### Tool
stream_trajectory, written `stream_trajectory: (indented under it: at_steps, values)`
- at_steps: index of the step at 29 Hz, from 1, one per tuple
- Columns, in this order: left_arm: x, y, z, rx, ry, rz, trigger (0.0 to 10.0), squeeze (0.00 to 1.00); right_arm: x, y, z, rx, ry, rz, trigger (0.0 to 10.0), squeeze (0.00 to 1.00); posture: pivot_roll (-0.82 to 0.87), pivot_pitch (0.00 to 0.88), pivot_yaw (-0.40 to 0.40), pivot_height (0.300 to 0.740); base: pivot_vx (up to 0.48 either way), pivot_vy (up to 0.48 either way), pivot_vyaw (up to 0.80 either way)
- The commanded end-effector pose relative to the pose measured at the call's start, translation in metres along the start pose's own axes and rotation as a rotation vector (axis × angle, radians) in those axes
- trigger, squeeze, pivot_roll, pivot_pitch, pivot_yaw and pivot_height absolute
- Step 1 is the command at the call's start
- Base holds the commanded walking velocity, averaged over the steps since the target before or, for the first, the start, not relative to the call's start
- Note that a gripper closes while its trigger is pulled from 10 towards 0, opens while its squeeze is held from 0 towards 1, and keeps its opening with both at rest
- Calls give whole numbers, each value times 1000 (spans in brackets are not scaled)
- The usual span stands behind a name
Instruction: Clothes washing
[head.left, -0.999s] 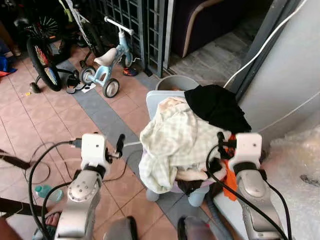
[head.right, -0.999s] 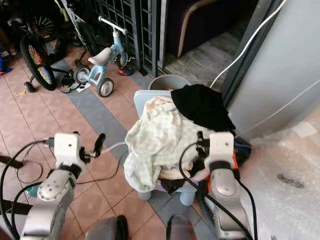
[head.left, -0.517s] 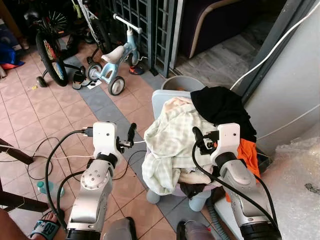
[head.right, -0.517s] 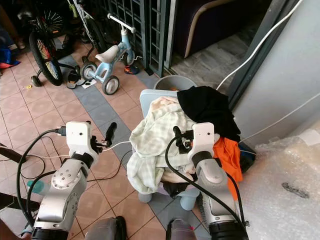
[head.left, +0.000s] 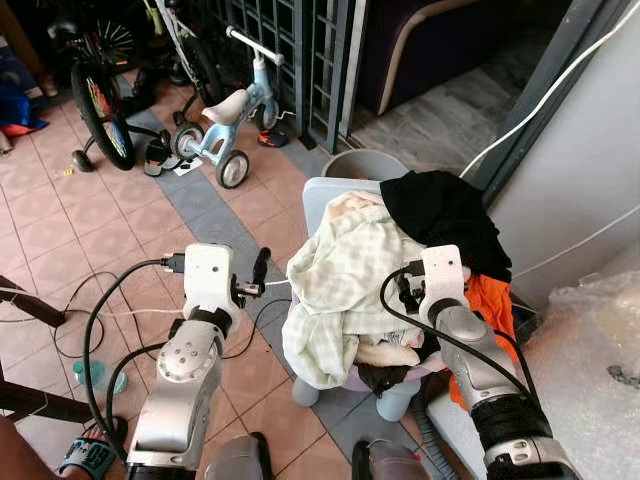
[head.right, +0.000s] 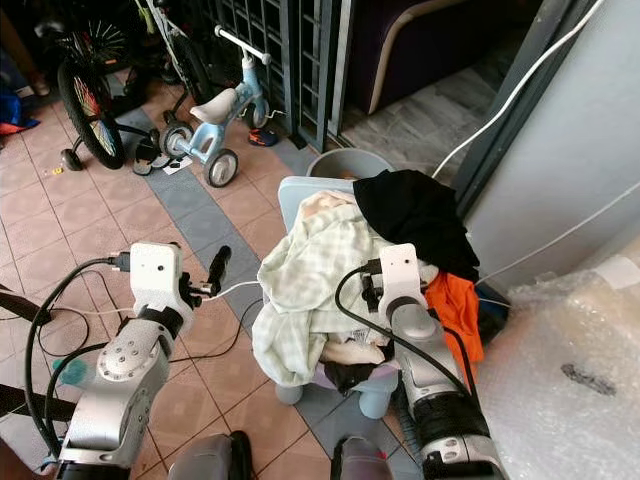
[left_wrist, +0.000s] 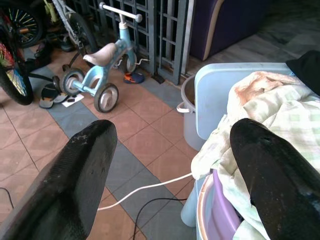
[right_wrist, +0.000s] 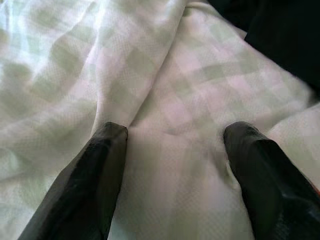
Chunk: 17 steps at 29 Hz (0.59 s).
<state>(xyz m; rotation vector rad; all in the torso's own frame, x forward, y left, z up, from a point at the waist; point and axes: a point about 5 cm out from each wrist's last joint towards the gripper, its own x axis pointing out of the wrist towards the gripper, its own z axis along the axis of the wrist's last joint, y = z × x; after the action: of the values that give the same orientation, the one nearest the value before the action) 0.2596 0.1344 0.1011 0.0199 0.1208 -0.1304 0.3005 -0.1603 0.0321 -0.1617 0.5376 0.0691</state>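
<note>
A heap of laundry sits on a blue plastic chair with a purple basket rim (left_wrist: 210, 210) under it. On top lies a pale green checked cloth (head.left: 345, 275), with a black garment (head.left: 440, 212) behind it and an orange one (head.left: 492, 300) at the right. My right gripper (head.left: 404, 288) is down on the heap. In the right wrist view it (right_wrist: 175, 160) is open, both fingertips (right_wrist: 107, 150) resting on the checked cloth (right_wrist: 165, 75). My left gripper (head.left: 256, 276) hovers open to the left of the heap, nothing between its fingers (left_wrist: 80, 170).
A grey bucket (head.left: 360, 163) stands behind the chair. A white cable (head.left: 268, 287) runs over the tiled floor. A blue tricycle (head.left: 225, 125), a bicycle (head.left: 100, 105) and a metal gate (head.left: 300, 50) stand at the back left. Bubble wrap (head.left: 600, 350) lies at the right. A person's sandalled foot (head.left: 88, 457) is near left.
The camera has shifted since the earliest frames. My right gripper has moved left and down onto the checked cloth. The left arm has hardly moved.
</note>
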Motion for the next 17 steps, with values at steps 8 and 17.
stream_trajectory:
  at_steps: [8, 17]
  values:
    - [-2, -1, 1, 19, 12, -4, 10000, 0, 3, 11, -10, -27, 72, 91, 0, 0, 39, 160, -7, 740, 0, 0, 0]
    - [3, -3, 1, 22, 11, -5, 10000, 0, 5, 13, -11, -50, 72, 111, 0, 0, 34, 147, -11, 740, 0, 0, 0]
